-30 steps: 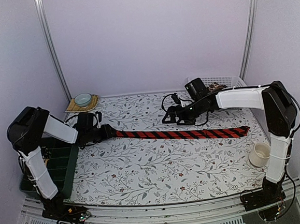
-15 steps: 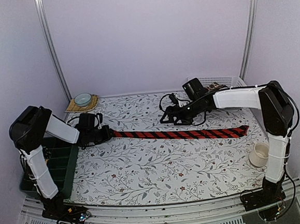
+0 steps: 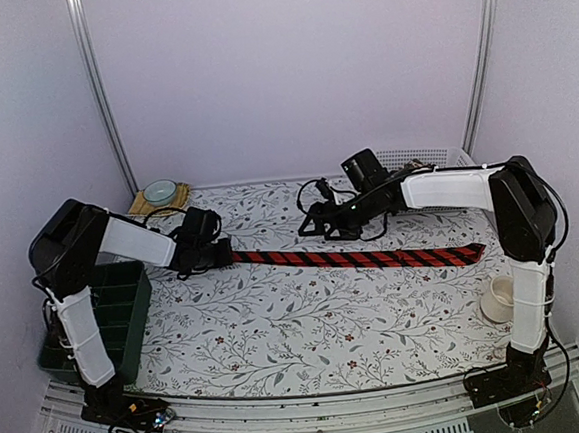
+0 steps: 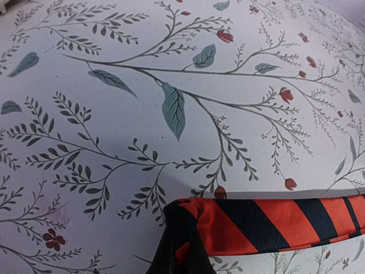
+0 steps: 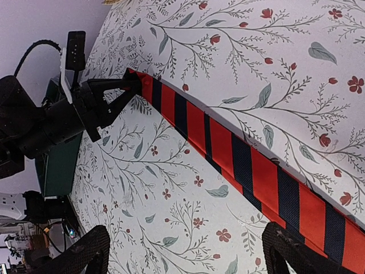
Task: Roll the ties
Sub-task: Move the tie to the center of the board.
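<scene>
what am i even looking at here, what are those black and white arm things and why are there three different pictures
These are two robot arms bolted to the near edge of a table, each ending in a two-finger claw. The wide picture comes from a fixed camera above and behind them. The other two come from small cameras on the wrists, looking along each claw, which is why they look so close and tilted.

On the flowered tablecloth lies a long red-and-black striped tie, stretched out flat. The left claw is shut on the tie's narrower end. The right claw is open and holds nothing; its camera looks down on the tie.

Around the edges sit a green bin, a small bowl, a white basket and a white cup.
</scene>
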Motion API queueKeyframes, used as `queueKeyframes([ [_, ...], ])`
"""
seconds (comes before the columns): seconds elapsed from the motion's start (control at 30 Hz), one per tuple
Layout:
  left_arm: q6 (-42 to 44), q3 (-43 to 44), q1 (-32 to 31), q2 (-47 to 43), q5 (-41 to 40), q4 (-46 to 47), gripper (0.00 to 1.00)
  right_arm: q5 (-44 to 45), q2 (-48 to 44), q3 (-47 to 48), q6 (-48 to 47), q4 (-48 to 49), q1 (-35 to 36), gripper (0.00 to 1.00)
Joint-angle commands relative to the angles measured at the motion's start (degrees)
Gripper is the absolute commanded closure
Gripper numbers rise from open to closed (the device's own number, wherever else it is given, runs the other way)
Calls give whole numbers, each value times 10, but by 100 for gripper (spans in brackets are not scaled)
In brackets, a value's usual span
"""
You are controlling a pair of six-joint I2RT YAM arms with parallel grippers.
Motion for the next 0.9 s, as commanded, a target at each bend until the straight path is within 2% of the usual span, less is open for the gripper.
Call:
queueKeyframes([
  [0.0,13,26,-23,18,-95,-63,100,2,52,19,5,2,2,7],
  [0.23,23,62,-56,48,-173,-94,100,-20,77,38,23,20,2,7],
  [0.5,46,78,-80,60,-177,-94,98,-78,102,56,109,80,2,8],
  [0.8,66,63,-91,36,-182,-70,64,-97,119,59,148,107,2,8],
  [0.87,69,55,-92,30,-173,-55,61,-108,126,62,162,120,2,8],
])
